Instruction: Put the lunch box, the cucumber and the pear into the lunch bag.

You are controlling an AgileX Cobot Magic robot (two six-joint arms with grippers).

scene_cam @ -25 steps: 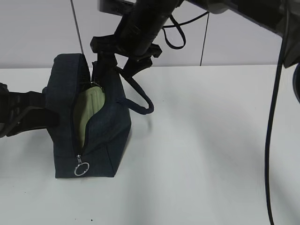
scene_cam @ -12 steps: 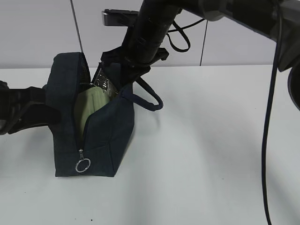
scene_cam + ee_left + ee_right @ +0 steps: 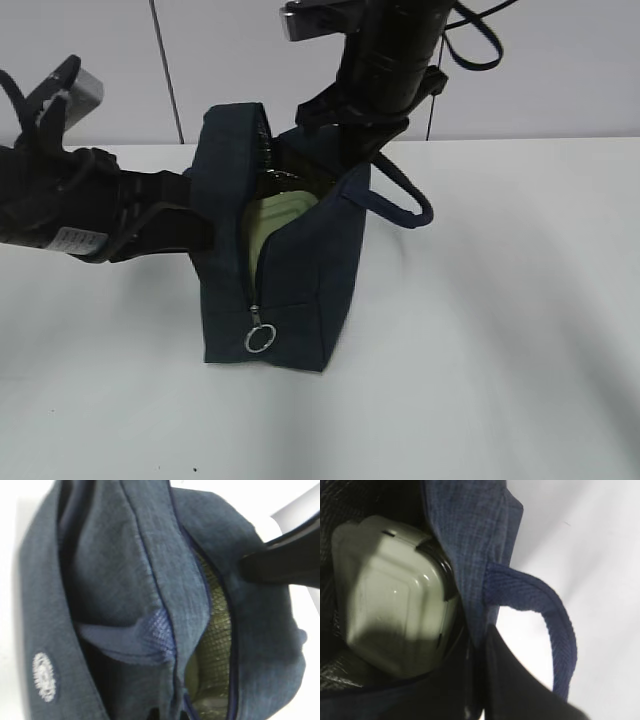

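bag: we've got the lunch bag (image 3: 290, 290) standing on the table (image 3: 500, 330), zipper open, with both arms working its mouth.

left gripper: the left gripper (image 3: 195, 225) is pressed against the bag's left wall. It looks clamped on fabric, but honestly we can't tell, since the wrist view shows only cloth and lining right in front of it.

right gripper: the right gripper (image 3: 335, 150) comes down from above onto the far right edge of the opening. One dark finger (image 3: 520, 690) sits outside the wall, just beside the loop handle (image 3: 545, 615). The other is hidden, so whether it's pinching the wall is a no-call too.

lunch box: the lunch box (image 3: 395, 615) is already inside, directly under the right gripper, with its pale green lid facing the opening.

cucumber and pear: we can't see either anywhere, so we can't say whether they're in the bag yet.

zipper pull: the ring (image 3: 258, 340) hangs low at the front, away from both grippers.

what could go wrong: if either side lets go early, we reckon the soft walls flop inward and close the mouth. Pull too hard the other way and the bag tips, or drags along the table.
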